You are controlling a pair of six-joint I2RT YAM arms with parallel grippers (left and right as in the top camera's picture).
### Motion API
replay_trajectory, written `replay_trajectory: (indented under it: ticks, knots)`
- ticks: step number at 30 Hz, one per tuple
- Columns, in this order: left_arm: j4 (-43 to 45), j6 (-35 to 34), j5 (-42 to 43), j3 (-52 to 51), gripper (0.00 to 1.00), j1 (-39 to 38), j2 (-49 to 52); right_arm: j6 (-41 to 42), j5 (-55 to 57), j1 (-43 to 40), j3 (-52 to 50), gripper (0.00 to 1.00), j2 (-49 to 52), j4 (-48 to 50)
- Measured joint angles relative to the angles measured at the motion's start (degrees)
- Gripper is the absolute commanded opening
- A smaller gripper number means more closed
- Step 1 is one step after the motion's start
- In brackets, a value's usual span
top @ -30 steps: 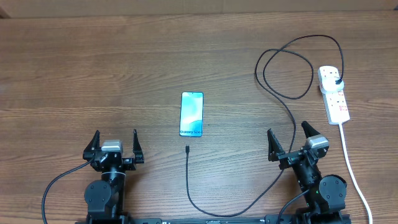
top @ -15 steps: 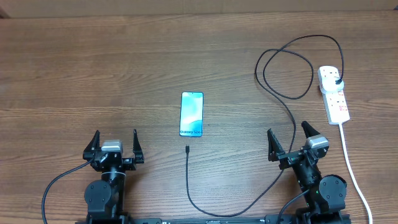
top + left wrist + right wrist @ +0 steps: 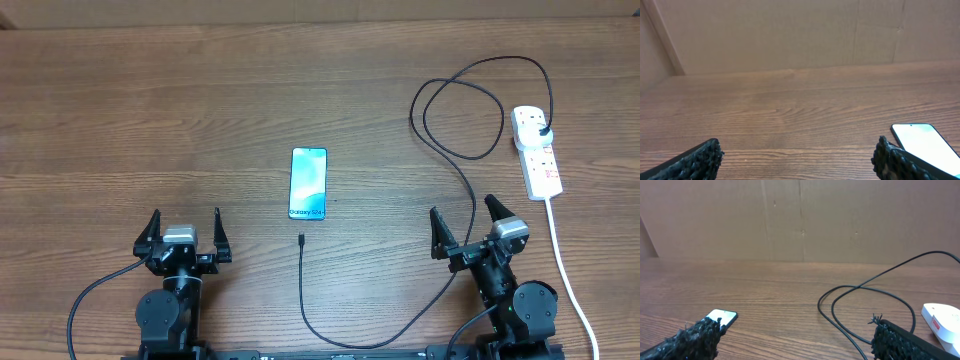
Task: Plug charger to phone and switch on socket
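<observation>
**Position.** The phone (image 3: 309,184) lay flat, screen up, near the middle of the table (image 3: 120,110), ahead of both arms. The charger (image 3: 302,300) was a thin black cable. Its tip (image 3: 301,239) lay just below the phone's lower edge, not touching it. From there the cable ran toward the near edge, then up past the right arm in loose loops to its plug (image 3: 541,131). The plug was seated in the socket (image 3: 537,152) at the far right.

**Jaws.** The left jaws stood wide and empty at the near left, well apart from the phone. The right jaws stood wide and empty at the near right, with the cable passing close by.

**Handling.**
- The cable looked light and limp. Held far from the tip, it would likely droop and give no control. The best hold was judged to be just behind the tip, on the stiffer moulded part, lined up with the phone's lower edge.
- The phone looked slim and smooth. It could slide on the wood when the tip pressed in, so the other jaws should brace it by its long edges, not the glass.
- The socket looked light and might shift under a press.
- The switch position could not be read.
</observation>
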Motion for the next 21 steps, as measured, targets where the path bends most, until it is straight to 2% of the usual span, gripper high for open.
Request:
replay_trajectory:
  ticks: [11, 16, 21]
  knots:
    - [0.46, -0.02, 0.00, 0.00, 0.99, 0.00, 0.00, 0.02, 0.00, 0.00, 0.00, 1.00, 0.00, 0.04]
    - [6.38, -0.07, 0.02, 0.00, 1.00, 0.00, 0.00, 0.00, 0.00, 0.00, 0.00, 1.00, 0.00, 0.00]
    - [6.29, -3.52, 0.68, 0.15, 1.00, 0.00, 0.00, 0.00, 0.02, 0.00, 0.00, 1.00, 0.00, -0.02]
